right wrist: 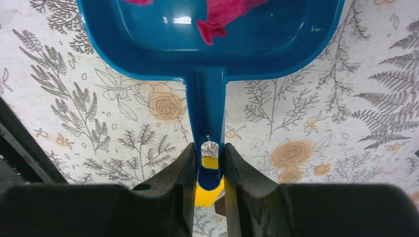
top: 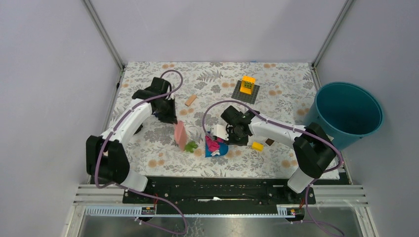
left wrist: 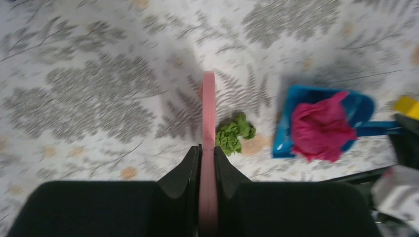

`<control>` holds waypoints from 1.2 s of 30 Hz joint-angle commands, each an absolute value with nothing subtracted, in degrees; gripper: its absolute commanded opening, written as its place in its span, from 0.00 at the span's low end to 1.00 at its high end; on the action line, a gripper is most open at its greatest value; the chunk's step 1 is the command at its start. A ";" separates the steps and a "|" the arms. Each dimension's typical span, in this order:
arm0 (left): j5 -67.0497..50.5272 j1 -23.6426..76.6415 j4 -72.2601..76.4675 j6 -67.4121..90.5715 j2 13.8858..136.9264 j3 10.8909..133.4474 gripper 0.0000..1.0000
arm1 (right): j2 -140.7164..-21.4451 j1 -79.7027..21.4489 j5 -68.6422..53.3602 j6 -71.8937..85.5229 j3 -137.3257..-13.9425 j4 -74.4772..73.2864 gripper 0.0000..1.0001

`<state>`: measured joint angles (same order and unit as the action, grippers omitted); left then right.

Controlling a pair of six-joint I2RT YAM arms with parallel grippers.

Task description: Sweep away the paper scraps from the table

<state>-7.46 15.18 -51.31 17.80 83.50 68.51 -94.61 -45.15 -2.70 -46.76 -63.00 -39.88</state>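
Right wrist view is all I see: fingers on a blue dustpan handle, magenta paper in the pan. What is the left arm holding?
Observer: The left gripper is shut on a pink board, held on edge.
Operator: Any scraps outside the dustpan?
Observer: A green scrap lies beside the board, on the side facing the dustpan.
Operator: Where to empty it?
Observer: A teal bucket stands past the right edge of the table.

The dustpan (right wrist: 148,44) and magenta scrap (right wrist: 222,17) run off the right wrist view's top; a yellow block (right wrist: 206,197) is mostly hidden behind the handle (right wrist: 206,113). Overhead, by the grippers, the scraps (top: 213,145) are big enough to count.
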 commanded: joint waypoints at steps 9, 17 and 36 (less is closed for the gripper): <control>-23.79 16.87 -44.56 24.00 92.65 77.35 0.00 | -95.75 -45.83 -5.65 -37.87 -62.14 -39.44 0.00; -18.63 16.87 -45.57 21.02 89.55 78.56 0.00 | -97.86 -45.79 -6.45 -35.97 -64.36 -39.69 0.00; -11.97 18.94 -49.23 15.68 86.82 70.59 0.00 | -101.17 -45.79 -4.47 -36.85 -67.15 -49.65 0.00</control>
